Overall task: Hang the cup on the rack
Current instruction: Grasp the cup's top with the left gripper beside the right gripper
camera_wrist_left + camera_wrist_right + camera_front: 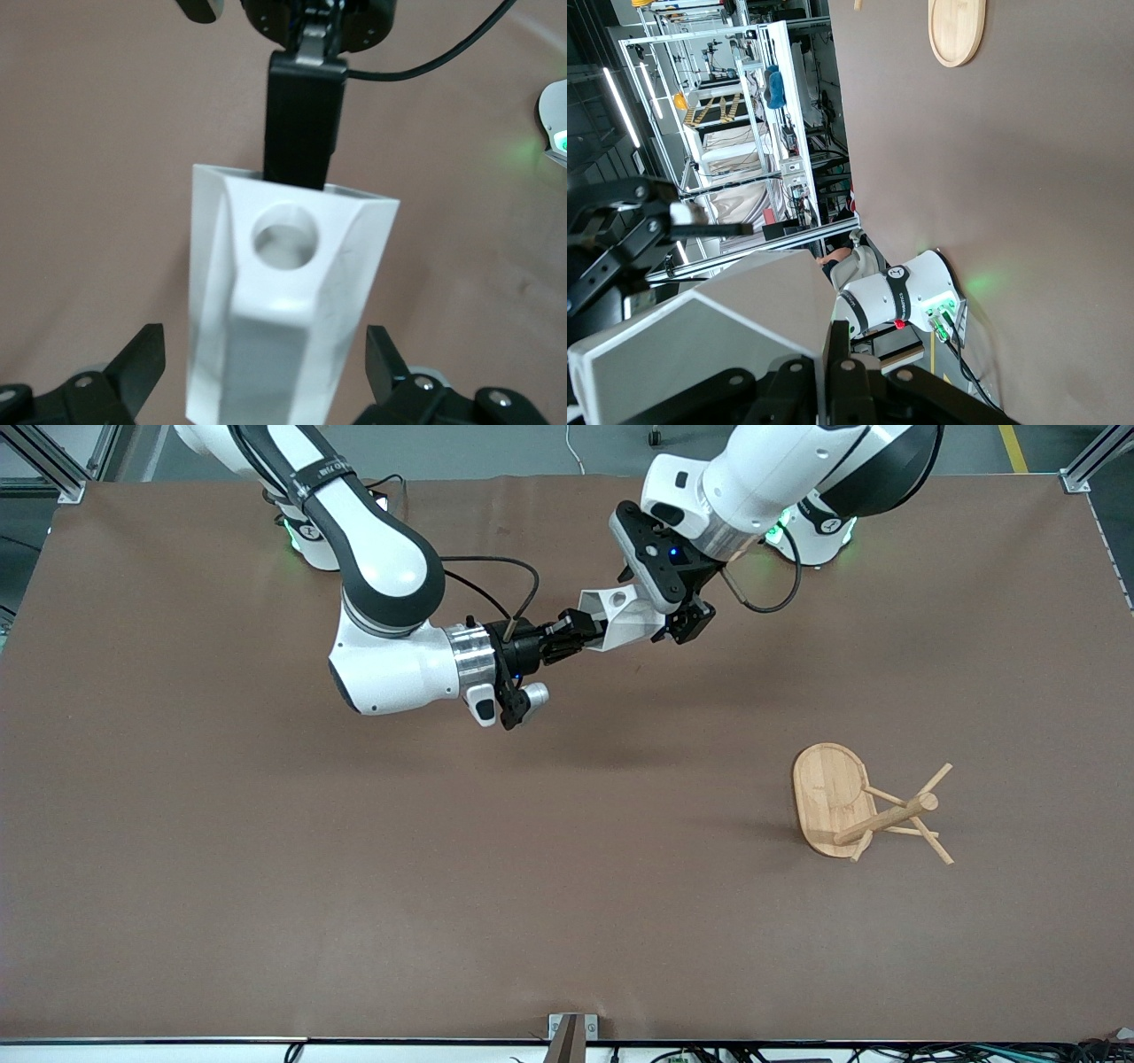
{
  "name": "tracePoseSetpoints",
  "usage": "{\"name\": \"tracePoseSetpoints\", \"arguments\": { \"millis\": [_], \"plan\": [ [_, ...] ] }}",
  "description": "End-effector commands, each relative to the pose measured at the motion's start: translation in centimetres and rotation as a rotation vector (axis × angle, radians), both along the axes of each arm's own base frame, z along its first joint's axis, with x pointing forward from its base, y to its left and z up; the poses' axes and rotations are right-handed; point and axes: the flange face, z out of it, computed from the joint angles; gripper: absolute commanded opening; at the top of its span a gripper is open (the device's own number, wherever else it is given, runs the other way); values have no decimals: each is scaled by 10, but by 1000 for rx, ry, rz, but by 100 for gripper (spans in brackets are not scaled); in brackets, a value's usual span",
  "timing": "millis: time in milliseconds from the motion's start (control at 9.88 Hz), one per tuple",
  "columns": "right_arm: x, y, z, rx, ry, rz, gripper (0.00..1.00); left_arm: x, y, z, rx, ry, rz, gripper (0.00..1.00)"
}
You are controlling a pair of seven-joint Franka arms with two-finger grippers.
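You have the cup point(617, 618) up in the air over the middle of the bench point(266, 886), caught between the two arms in what looks like a handover. The right end effector point(580, 631) is clamped tight on the cup's rim, one finger reaching down inside the mouth as the left wrist view shows, so the cup lies on its side with its long axis running from the right arm toward the left arm. The left end effector point(675, 622) is spread wide, its fingers point(142, 359) standing either side of the cup's tapered lower body without visibly touching it; the handle hole point(285, 235) faces the left wrist camera. The rack point(864, 806) stands toward the left arm's end of the bench, well apart from the cup and nearer the front camera, its oval base point(830, 797) flat and its post and pegs rising toward that camera. The left arm is the nearer one to the rack, so it seems the sensible carrier. What the next move turns on, as I judge it, is that the left fingers close on the body squarely while leaving the handle free, because the hole has to slide over a thin angled peg point(933, 781); a skewed grip could leave the hole pointing away from it.
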Motion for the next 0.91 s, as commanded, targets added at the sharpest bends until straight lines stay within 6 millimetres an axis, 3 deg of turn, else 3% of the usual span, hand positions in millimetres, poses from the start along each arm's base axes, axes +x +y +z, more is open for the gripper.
{"name": "tracePoseSetpoints", "arguments": {
  "millis": [0,203,506,608,810],
  "plan": [
    [-3,0,11,12,16,-16,1,1,7,-24,1,15,-30,100],
    [-4,0,14,13,12,-16,1,6,7,-34,-9,38,-39,100],
    [-6,0,13,11,14,-14,1,6,5,-31,-35,37,-28,96],
    [-6,0,13,11,14,-14,1,6,4,-31,-37,33,-32,87],
    [-6,0,13,11,14,-14,1,8,1,-32,-49,23,-38,57]
  ]
}}
